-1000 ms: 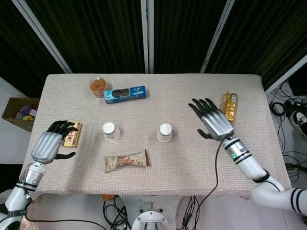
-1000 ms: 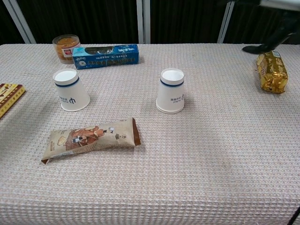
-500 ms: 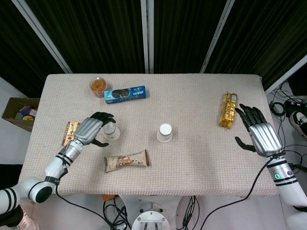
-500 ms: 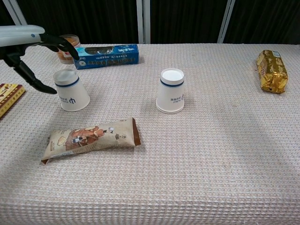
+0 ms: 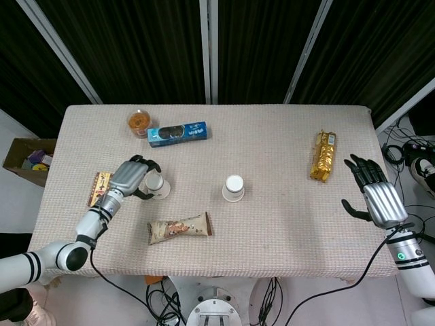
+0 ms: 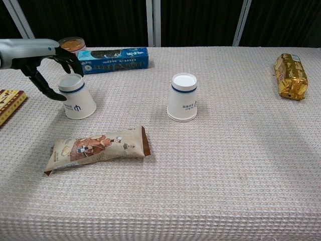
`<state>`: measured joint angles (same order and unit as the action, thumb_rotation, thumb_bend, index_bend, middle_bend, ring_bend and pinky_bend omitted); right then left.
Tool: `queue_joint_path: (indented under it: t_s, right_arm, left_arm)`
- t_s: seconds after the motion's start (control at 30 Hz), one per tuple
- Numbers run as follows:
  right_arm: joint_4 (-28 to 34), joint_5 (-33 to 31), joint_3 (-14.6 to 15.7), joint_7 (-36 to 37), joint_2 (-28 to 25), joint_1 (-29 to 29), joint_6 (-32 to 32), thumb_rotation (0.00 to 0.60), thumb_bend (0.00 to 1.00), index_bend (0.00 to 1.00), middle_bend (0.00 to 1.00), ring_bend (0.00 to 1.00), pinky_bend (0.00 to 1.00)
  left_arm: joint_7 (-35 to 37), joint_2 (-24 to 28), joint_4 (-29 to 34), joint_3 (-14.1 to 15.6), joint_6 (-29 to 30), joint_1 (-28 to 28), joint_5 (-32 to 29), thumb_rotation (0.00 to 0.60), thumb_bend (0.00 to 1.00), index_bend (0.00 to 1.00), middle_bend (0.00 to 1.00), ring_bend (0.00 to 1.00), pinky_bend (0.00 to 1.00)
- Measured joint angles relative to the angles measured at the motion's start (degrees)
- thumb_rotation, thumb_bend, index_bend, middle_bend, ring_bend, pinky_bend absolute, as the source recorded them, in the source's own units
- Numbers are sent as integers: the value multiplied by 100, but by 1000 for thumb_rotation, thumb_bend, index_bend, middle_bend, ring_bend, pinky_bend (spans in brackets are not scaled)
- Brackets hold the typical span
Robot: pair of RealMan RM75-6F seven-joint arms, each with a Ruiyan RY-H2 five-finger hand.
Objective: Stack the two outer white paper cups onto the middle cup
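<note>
Two white paper cups stand upside down on the table. The left cup (image 5: 156, 184) (image 6: 76, 97) has my left hand (image 5: 129, 178) (image 6: 45, 56) curved around its top: fingers (image 6: 69, 56) behind it, thumb to its left. Whether the hand touches the cup I cannot tell; it is not closed on it. The other cup (image 5: 233, 188) (image 6: 183, 97) stands alone mid-table. My right hand (image 5: 377, 197) hovers at the table's right front edge, fingers spread, holding nothing. It is out of the chest view.
A snack bar wrapper (image 5: 180, 228) (image 6: 98, 148) lies in front of the left cup. A blue cookie box (image 5: 177, 133) and an orange jar (image 5: 138, 121) sit behind it. A gold packet (image 5: 324, 155) lies at the right, a flat yellow box (image 5: 100, 189) at the left.
My left hand has come in from the left edge and curled closer around the left cup's top. My right hand has drawn back from mid-table to the right front edge.
</note>
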<state>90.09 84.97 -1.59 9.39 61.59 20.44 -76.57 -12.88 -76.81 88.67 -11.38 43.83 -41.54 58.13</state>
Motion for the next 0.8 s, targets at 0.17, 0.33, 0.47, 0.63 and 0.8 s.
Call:
queue_joint_path:
  t_s: [0.17,0.33,0.47,0.63,0.8]
  right_arm:
    - [-84,19,-29,45,55,-46,51,600,260,0,0,0,0]
    - [-142,17,-59,105,71,-108,51,600,261,0,0,0,0]
    - [-176,43,-74,179,69,-176,-11,600,261,0,0,0,0]
    - [-211,132,-72,341,40,-303,-186,600,261,0,0,0,0]
    - [-274,193,-70,535,24,-505,-464,600,260,0,0,0,0]
  left_arm:
    - [86,-98,-182,23,-57,-85,-139,600,235,398,370,333,139]
    - [293,-189,-308,0,18,-104,-107,600,271,493,523,457,158]
    - [514,-91,-96,-79,167,-76,96,600,274,493,513,455,160]
    - [718,153,476,-256,341,-102,417,600,273,493,502,453,160]
    - [756,263,874,-534,279,-449,516,600,274,493,496,451,160]
